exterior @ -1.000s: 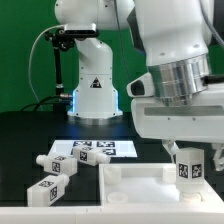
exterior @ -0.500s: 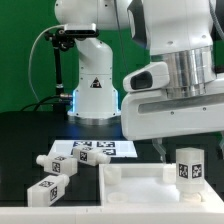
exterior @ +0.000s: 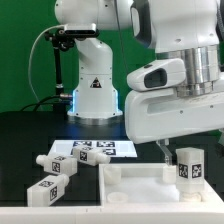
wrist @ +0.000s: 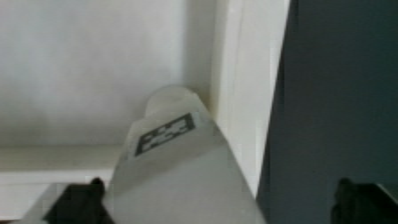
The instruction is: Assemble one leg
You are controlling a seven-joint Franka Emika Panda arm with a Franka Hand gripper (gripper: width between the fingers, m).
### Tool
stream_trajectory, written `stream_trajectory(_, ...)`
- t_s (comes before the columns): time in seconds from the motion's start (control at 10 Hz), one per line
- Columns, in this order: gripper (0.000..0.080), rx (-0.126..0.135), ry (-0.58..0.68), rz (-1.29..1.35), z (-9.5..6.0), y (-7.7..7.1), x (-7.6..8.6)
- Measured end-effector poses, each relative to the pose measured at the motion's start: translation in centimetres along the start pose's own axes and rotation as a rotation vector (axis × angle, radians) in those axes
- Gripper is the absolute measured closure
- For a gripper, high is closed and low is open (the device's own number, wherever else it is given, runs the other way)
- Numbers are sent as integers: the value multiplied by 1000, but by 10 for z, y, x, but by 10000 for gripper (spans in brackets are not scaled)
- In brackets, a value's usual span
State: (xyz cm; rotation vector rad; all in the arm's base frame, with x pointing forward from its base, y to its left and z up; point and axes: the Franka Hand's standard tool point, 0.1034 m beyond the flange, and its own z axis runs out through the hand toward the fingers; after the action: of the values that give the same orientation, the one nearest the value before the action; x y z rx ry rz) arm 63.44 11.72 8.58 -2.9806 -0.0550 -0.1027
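White, with a square tag on its side, the leg stands upright at the exterior view's right corner of the flat panel on the black table. Above it, the pincer hangs with fingers apart, clamping nothing.

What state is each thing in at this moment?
Panel: flat on the table, rim up.
Standing leg: upright at the panel's corner.
Gripper: open, fingers either side of that leg, apart from it.
Loose legs: lying on the table, unattached.
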Motion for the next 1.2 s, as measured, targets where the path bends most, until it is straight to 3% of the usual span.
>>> stream_trajectory(0.1, 425, 1, 0, 57, 0, -1, 0)
stream_trajectory(0.2, 425, 1, 0, 112, 0, 0, 0)
stream_trajectory(0.3, 491, 2, 1, 171, 0, 0, 0)
stream_trajectory(0.5, 491, 5, 2, 282, 0, 1, 1)
stream_trajectory(0.7, 491, 35, -3, 524, 0, 4, 2)
stream_trajectory(0.9, 491, 48, -21, 796, -3, 4, 4)
stream_trajectory(1.1, 491, 97, -48, 1054, -1, 5, 4)
stream_trajectory(1.2, 491, 97, -49, 1049, -1, 3, 3)
